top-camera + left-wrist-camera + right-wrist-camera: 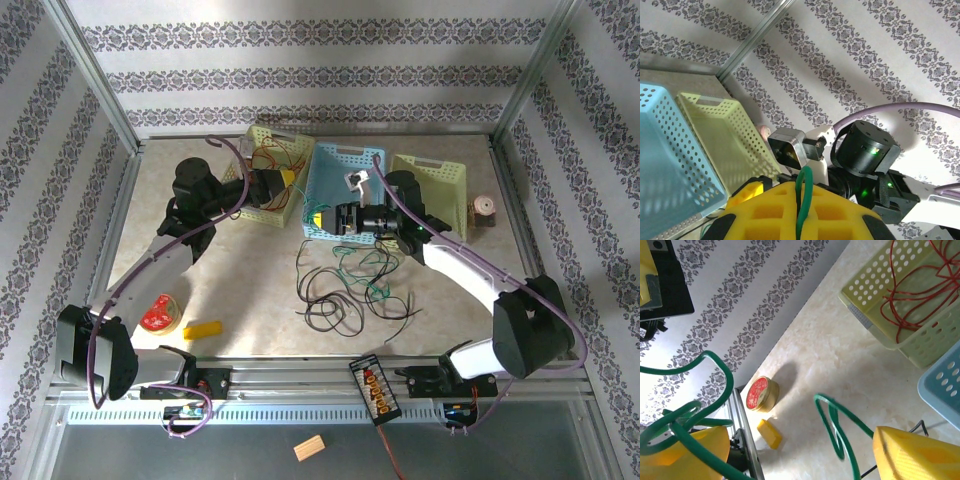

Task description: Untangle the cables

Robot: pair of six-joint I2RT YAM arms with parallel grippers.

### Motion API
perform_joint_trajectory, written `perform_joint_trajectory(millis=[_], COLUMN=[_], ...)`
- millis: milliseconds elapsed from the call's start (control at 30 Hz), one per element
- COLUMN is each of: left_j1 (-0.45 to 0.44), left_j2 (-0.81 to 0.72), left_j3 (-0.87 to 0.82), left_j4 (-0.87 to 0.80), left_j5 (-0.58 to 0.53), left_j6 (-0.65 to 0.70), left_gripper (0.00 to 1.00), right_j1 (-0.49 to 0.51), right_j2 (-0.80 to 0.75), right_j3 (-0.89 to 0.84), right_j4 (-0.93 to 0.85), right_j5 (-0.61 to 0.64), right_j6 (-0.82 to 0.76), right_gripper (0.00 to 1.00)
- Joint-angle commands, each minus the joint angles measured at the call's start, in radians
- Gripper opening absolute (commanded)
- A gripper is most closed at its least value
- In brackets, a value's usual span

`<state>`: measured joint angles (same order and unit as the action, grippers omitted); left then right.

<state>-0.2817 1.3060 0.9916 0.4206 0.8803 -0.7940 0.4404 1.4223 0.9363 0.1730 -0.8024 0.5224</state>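
Right wrist: green cable (710,356) looped over spread right fingers (912,455), clamped too between left fingers (765,207) (remaining cables (345,295) tangled on desk (250,290)). Could snag and tighten knots if pulled apart.

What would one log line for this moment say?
left gripper: shut on green cable | right gripper: open | red cables: in yellow basket

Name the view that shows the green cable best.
Right wrist: the green cable loops large and sharp. Left wrist gives a short strand pinched in the left gripper; top external, thin green lines on the table.
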Motion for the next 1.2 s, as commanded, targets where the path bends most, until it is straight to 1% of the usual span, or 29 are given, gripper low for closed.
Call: perform_joint_trajectory(millis=[0,200,333,433,467,500,567,600,633,700,767,800,900,1033,1167], left_j1=[-0.012,-0.013,-0.017,-0.022,-0.022,-0.025,-0.027,-0.028,-0.027,-0.028,-0.027,-0.027,-0.025,-0.022,-0.012], left_j2=[-0.003,-0.009,0.0,0.011,0.014,0.018,0.022,0.021,0.022,0.016,0.004,-0.007,-0.056,-0.096,-0.121], left_j3=[0.039,0.046,0.053,0.056,0.056,0.055,0.053,0.051,0.05,0.046,0.04,0.037,0.01,0.005,-0.019], left_j4=[0.074,0.07,0.076,0.093,0.099,0.108,0.114,0.113,0.112,0.096,0.065,0.042,-0.037,-0.15,-0.198], left_j5=[0.042,0.06,0.068,0.068,0.066,0.066,0.065,0.061,0.059,0.041,0.006,-0.031,-0.176,-0.353,-0.483], left_j6=[-0.019,-0.021,-0.022,-0.031,-0.036,-0.04,-0.045,-0.043,-0.042,-0.027,0.0,0.022,0.098,0.163,0.171], left_gripper=[0.0,0.0,0.0,0.0,0.0,0.0,0.0,0.0,0.0,0.0,0.0,0.0,0.0,0.0,0.0], right_j1=[-0.018,-0.069,-0.05,-0.016,-0.003,0.007,0.021,0.021,0.02,0.006,-0.021,-0.04,-0.11,-0.188,-0.239], right_j2=[-0.006,-0.063,-0.081,-0.077,-0.073,-0.067,-0.054,-0.051,-0.053,-0.069,-0.089,-0.1,-0.143,-0.214,-0.266], right_j3=[0.022,-0.04,-0.04,-0.027,-0.02,-0.011,0.005,0.007,0.003,-0.016,-0.042,-0.059,-0.119,-0.183,-0.218], right_j4=[0.055,0.052,0.049,0.044,0.045,0.048,0.051,0.052,0.052,0.052,0.051,0.05,0.046,0.01,-0.049], right_j5=[-0.055,-0.128,-0.183,-0.198,-0.199,-0.199,-0.189,-0.173,-0.151,-0.105,-0.054,-0.025,0.083,0.237,0.372], right_j6=[-0.002,-0.008,-0.005,-0.003,-0.004,-0.002,0.004,0.008,0.007,0.006,0.012,0.02,0.057,0.094,0.112], right_gripper=[0.75,0.74,0.71,0.66,0.62,0.55,0.36,0.23,0.15,0.08,0.01,0.0,0.0,0.0,0.0])
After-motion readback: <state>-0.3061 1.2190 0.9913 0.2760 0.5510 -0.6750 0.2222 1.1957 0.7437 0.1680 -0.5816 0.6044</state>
